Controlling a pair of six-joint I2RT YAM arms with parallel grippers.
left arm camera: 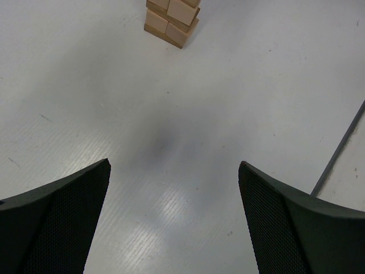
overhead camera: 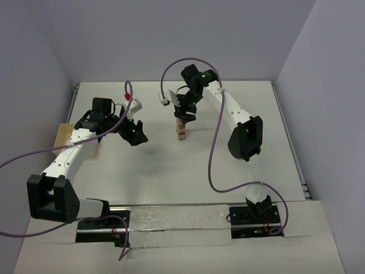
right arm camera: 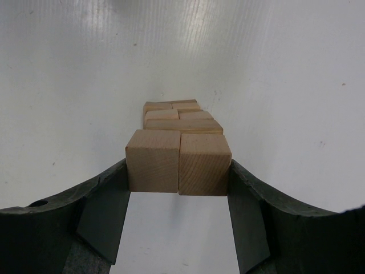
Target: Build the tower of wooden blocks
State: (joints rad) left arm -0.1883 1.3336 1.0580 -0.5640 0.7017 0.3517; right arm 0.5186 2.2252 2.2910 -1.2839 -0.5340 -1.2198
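Two tan wooden cubes (right arm camera: pixel 178 162): clenched together in right pincer (right arm camera: pixel 178 174), to cap tan block tower (overhead camera: pixel 181 131) as one layer
Left pincer (left arm camera: pixel 174 222): released, aside

Light-tan wood blocks (right arm camera: pixel 178 162), white finely ribbed table (left arm camera: pixel 228 85), pale lilac walls (overhead camera: pixel 171 34)

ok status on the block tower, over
Left pincer open, empty, off to the side. Right pincer shut on two blocks, side by side, at the tower top. Nothing in the way.

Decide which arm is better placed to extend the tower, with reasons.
Right: the right end effector holds two blocks over the tower; the left end effector is open, empty, farther off.
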